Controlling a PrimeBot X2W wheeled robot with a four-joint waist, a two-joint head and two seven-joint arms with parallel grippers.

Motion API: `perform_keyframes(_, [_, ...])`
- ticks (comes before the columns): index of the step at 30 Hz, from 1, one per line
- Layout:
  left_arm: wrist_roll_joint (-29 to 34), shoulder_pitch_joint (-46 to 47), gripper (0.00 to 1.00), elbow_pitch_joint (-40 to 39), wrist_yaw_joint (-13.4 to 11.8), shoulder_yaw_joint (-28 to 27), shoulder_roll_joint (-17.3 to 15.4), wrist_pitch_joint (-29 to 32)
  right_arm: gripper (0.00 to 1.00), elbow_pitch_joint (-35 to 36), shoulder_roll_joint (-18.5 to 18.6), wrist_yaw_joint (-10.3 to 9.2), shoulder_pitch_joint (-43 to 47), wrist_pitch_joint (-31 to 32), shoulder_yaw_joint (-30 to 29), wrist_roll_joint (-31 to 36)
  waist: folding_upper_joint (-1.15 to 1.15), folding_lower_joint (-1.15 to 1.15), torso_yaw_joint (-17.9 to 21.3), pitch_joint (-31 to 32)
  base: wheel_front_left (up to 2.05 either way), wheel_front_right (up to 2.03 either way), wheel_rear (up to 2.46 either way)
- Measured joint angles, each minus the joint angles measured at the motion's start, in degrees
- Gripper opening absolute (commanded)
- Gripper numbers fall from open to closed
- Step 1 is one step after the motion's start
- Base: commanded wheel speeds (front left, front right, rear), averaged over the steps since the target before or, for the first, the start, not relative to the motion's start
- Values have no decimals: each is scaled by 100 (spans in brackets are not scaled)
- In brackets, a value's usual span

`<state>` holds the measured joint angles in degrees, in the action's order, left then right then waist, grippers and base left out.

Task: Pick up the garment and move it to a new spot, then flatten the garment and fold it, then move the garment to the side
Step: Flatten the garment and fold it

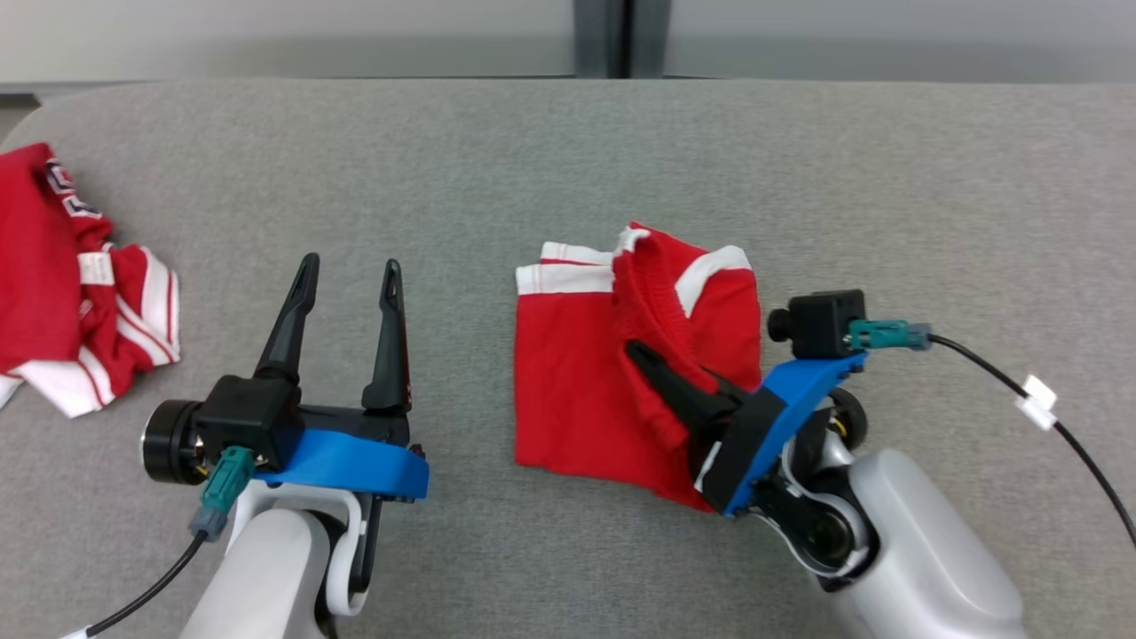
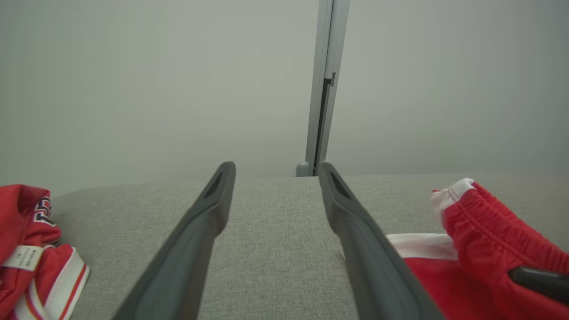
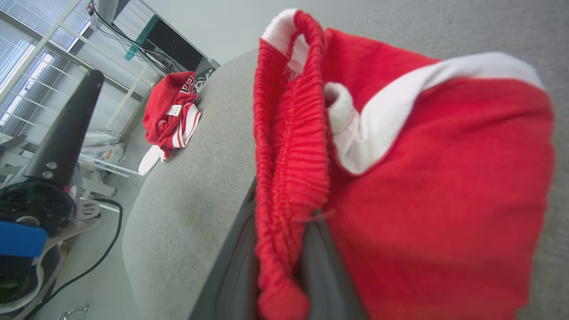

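Shorts lie at mid table, partly doubled over, waistband raised off the lower layer. Right gripper is clenched on that waistband, cloth pinched between its fingers. Left gripper hangs released, jaws wide, just left of the shorts and touching nothing. A second red garment lies crumpled at the table's far left, well apart.

Assessment: fold step in hand. Next move calls for carrying the waistband across, laying it flat and square on the lower layer, then letting go.
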<state>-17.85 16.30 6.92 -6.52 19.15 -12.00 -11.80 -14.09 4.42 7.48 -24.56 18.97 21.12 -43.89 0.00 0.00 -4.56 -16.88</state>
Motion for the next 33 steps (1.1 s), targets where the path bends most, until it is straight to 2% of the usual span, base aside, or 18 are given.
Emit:
perform_keyframes(9, [-24, 247, 100, 216, 43, 94, 183, -137, 0, -1094, -78, 0, -658, -658, 714, 266, 0, 0, -374, -281, 0, 0, 0])
perform_keyframes(10, [-24, 266, 100, 234, 43, 98, 190, -143, 5, -1161, -79, 0, -701, -757, 764, 261, 0, 0, -390, -307, 0, 0, 0])
perform_keyframes(11, [-24, 276, 100, 250, 44, 102, 193, -151, 64, -1214, -79, 0, -747, -859, 824, 246, 0, 0, -395, -337, 0, 0, 0])
perform_keyframes(12, [-24, 286, 100, 269, 46, 109, 196, -154, 64, -1254, -76, 0, -788, -975, 899, 249, 0, 0, -397, -356, 0, 0, 0])
perform_keyframes(13, [-24, 292, 100, 281, 49, 116, 196, -172, 100, -1267, -67, 0, -825, -1118, 982, 258, 0, 1, -391, -372, 0, 0, 0])
perform_keyframes(19, [-22, 372, 100, 346, 49, 129, 178, -194, 100, -1118, 233, 1, -1035, -2472, 1524, 680, 0, 0, -303, -398, 0, 0, 0])
perform_keyframes(23, [-21, 376, 100, 377, 41, 123, 145, -201, 100, -1036, 543, 1, -1049, -3123, 1535, 959, 0, 0, -218, -343, 0, 0, 0])
perform_keyframes(27, [2, 359, 100, 370, -26, 81, 73, -218, 100, -815, 860, 1, -983, -3344, 928, 1334, 0, 0, -104, -249, 0, 0, 0])
perform_keyframes(33, [20, 161, 100, 324, -135, 13, -91, -185, 100, -292, 1088, 1, -205, -3390, -503, 1937, 0, 0, 154, -82, 0, 0, 0])
